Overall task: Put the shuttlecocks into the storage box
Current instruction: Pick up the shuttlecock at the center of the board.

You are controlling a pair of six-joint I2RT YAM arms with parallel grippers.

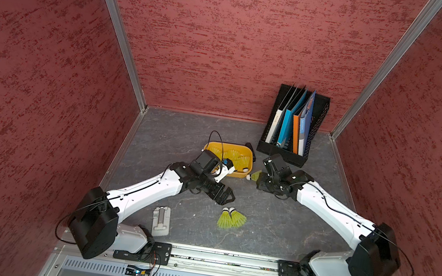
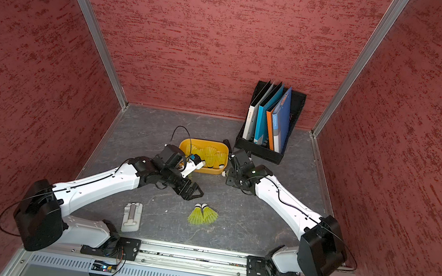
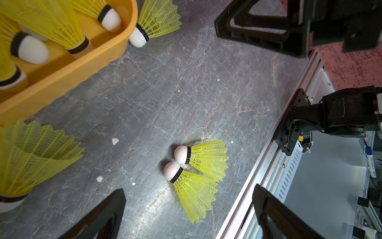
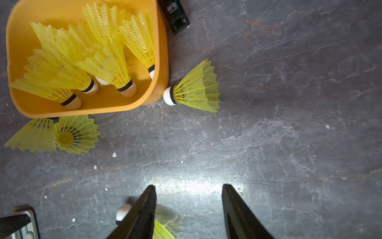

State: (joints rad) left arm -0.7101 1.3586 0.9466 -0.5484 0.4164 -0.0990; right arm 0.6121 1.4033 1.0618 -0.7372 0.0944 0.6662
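Two shuttlecocks [image 1: 225, 221] lie flat, white tips toward storage box [image 1: 239, 175].

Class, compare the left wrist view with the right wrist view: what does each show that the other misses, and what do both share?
Only the left wrist view: the metal front rail, a strip of red wall, and two shuttlecocks lying side by side, both seen whole. Only the right wrist view: a small black object beside the storage box. Both: the storage box holding shuttlecocks, and one shuttlecock lying outside it with its white tip at the box's corner.
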